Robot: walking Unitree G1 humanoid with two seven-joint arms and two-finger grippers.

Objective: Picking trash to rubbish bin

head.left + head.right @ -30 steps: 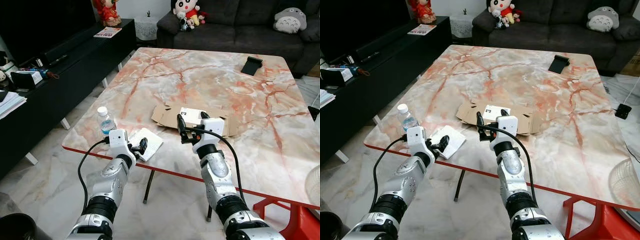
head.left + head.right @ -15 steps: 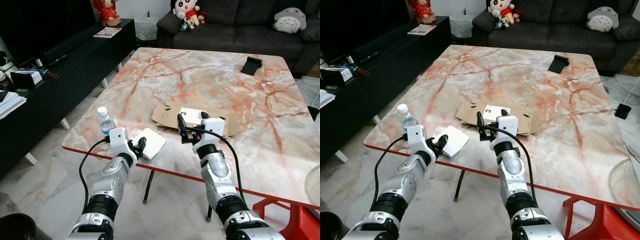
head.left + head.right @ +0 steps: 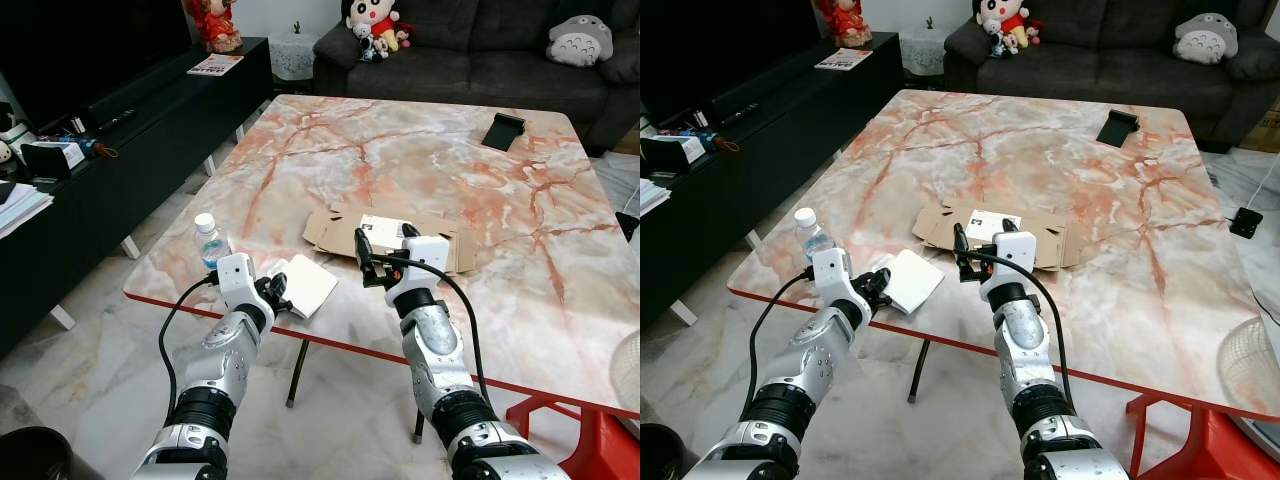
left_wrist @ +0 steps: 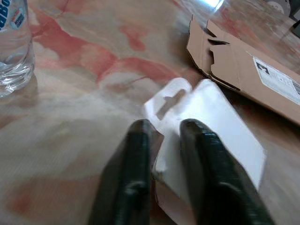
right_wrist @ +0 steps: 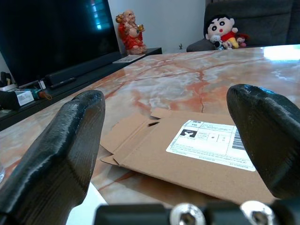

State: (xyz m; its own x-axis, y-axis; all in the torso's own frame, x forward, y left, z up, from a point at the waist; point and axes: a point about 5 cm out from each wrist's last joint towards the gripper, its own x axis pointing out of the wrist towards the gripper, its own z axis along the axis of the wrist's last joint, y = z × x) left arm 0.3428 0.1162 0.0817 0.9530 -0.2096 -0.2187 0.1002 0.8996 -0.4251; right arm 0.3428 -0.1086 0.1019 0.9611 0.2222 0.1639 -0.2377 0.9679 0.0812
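Note:
A white paper card (image 3: 308,282) lies at the table's near left edge, its near end tilted up. My left gripper (image 3: 272,291) is shut on that near edge; the left wrist view has the card (image 4: 225,122) pinched between the two black fingers (image 4: 137,159). My right gripper (image 3: 384,248) hovers open just in front of a flattened brown cardboard box (image 3: 335,226) with a white shipping label (image 5: 211,138). Nothing is between its fingers (image 5: 61,154).
A small water bottle (image 3: 210,241) stands left of the card. A black phone (image 3: 503,130) lies at the far right of the marble table (image 3: 420,150). A black round bin (image 3: 30,455) sits on the floor at bottom left. A TV console (image 3: 120,150) runs along the left and a sofa (image 3: 480,50) stands behind.
The white card has slid right and its near end has lifted as my left gripper shut on it. The right arm has stayed put.

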